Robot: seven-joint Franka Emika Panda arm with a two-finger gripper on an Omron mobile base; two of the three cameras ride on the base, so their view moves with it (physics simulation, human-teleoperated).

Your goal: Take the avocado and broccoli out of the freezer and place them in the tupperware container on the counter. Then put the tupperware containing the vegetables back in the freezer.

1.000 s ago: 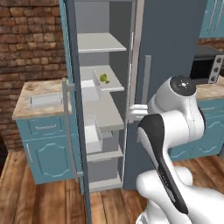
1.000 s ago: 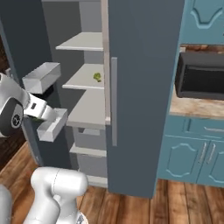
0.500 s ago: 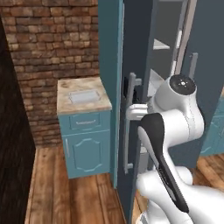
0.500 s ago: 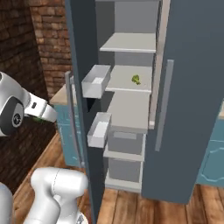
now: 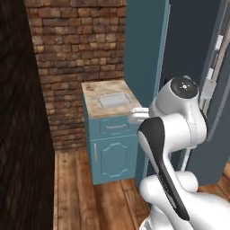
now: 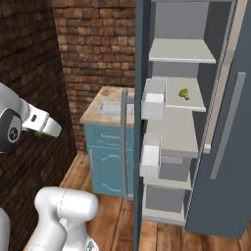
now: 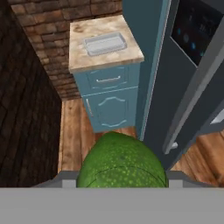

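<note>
On the counter (image 7: pixel 105 46) the tupperware container (image 7: pixel 104 43) is seen sitting flat, near the middle of the beige top, clear of the brick wall (image 5: pixel 76 54). Same tray is seen in the left base view (image 5: pixel 113 99) and right base view (image 6: pixel 112 108). The avocado (image 7: pixel 122 162) is held between the jaws, close up at the bottom of the hand view, above the wooden floor (image 7: pixel 74 131) in front of the teal cabinet. The freezer (image 6: pixel 196 122) is open; its door (image 6: pixel 139 122) is swung toward the counter, white bins on its inner side. The broccoli (image 6: pixel 184 94) is seen on a middle shelf inside, well apart from the tray.
</note>
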